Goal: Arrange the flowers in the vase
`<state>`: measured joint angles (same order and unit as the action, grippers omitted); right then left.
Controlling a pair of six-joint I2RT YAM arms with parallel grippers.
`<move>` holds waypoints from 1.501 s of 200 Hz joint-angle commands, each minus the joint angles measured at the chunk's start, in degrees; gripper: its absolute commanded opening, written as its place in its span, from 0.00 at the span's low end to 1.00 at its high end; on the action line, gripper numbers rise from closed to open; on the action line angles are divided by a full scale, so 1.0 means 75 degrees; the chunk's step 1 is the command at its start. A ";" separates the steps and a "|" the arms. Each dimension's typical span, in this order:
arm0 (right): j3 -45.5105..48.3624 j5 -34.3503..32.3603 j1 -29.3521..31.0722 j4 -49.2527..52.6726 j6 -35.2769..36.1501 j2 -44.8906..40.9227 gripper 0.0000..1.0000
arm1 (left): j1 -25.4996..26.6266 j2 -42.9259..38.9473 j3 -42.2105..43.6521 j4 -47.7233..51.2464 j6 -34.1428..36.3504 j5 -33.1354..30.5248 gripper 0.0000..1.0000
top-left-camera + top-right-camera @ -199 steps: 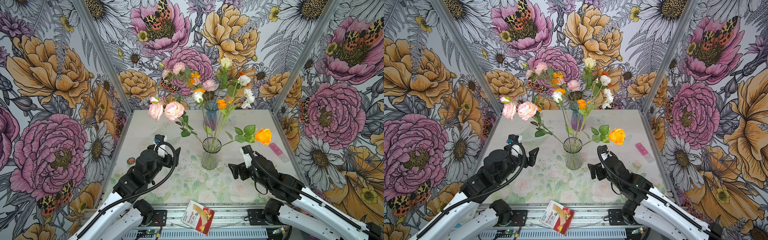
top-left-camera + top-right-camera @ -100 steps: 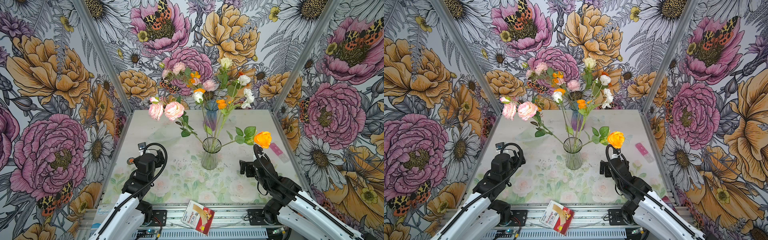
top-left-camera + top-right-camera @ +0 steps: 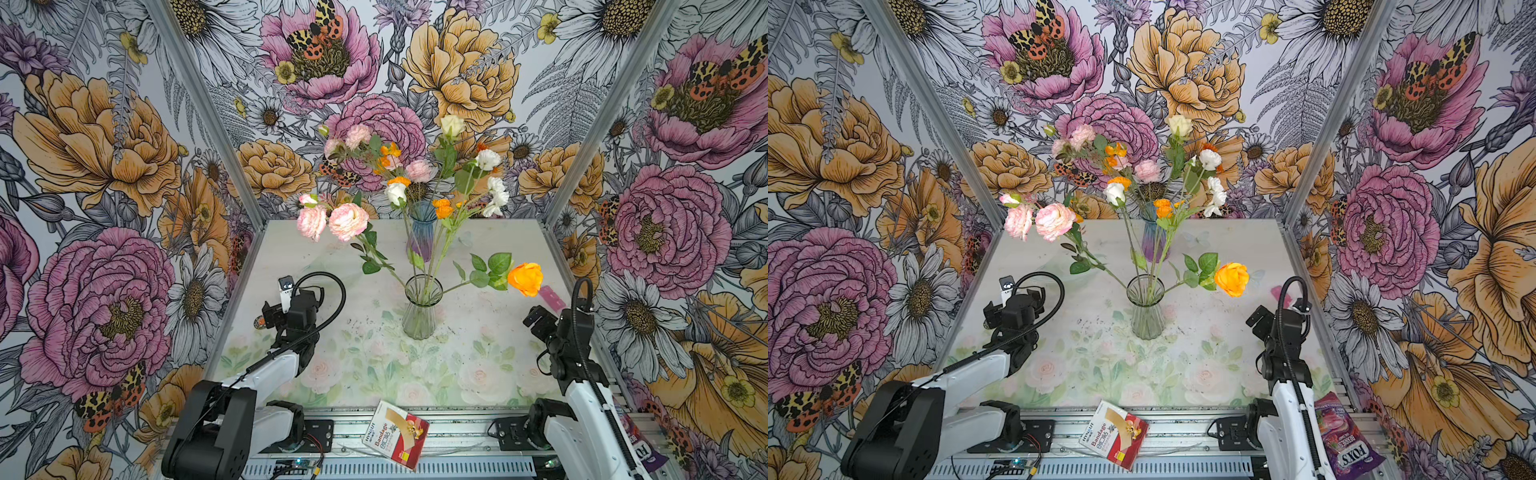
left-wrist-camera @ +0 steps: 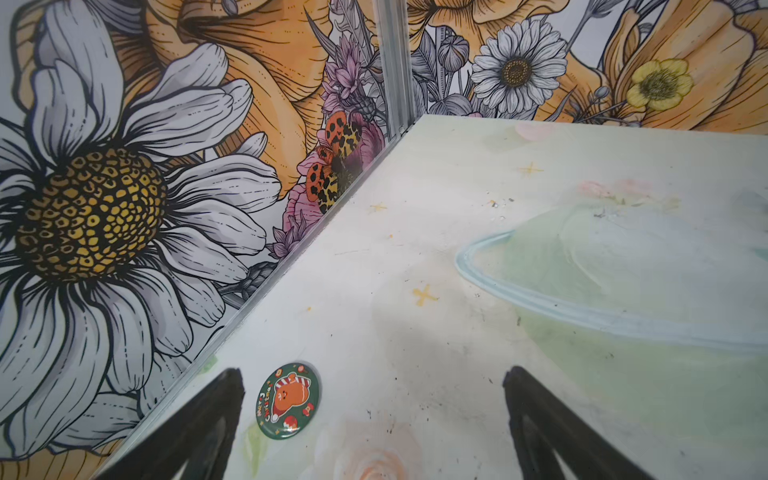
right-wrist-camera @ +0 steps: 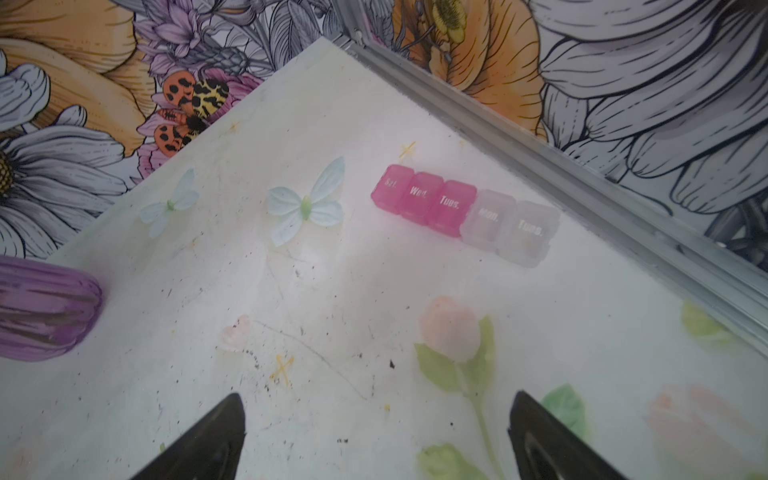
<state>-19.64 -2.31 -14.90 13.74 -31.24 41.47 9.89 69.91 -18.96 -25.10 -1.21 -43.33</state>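
A: Where are the flowers (image 3: 419, 195) sitting?
B: They are standing in the clear vase (image 3: 419, 320), around the middle of the table (image 3: 478, 374).
A: And the grippers?
B: The left gripper (image 4: 372, 374) is hanging wide open, holding nothing, near the left edge; the right gripper (image 5: 376, 399) is gaping empty near the right edge.

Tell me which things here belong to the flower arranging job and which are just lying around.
Job:
- flowers
- clear glass vase holding them

Lying about:
- blue-purple vase behind
- pill organiser
- Christmas badge
- bandage box
- sweets packet
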 commanded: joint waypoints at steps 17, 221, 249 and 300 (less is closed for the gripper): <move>0.0034 0.1047 -0.0733 -0.2644 0.0566 0.1274 1.00 | -0.0998 0.0830 -0.0599 -0.1226 0.0449 0.1599 0.99; 0.1096 0.1543 0.0989 -1.1572 0.3192 0.6395 1.00 | -0.1281 0.0298 0.0833 -0.3695 0.0753 0.5118 0.99; 0.0960 0.1258 0.0926 -1.1444 0.2953 0.6463 1.00 | -0.1428 0.0329 0.0983 -0.4056 0.0443 0.4970 0.99; 0.1594 0.0567 0.0914 -1.2274 0.2772 0.6208 0.99 | -0.1559 -0.0319 0.0123 -0.1029 0.0075 0.3599 0.99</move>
<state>-12.38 6.50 -7.94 -68.75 -9.80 89.58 -1.32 71.18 -14.06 -45.52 1.34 -10.02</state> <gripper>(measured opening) 0.995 0.988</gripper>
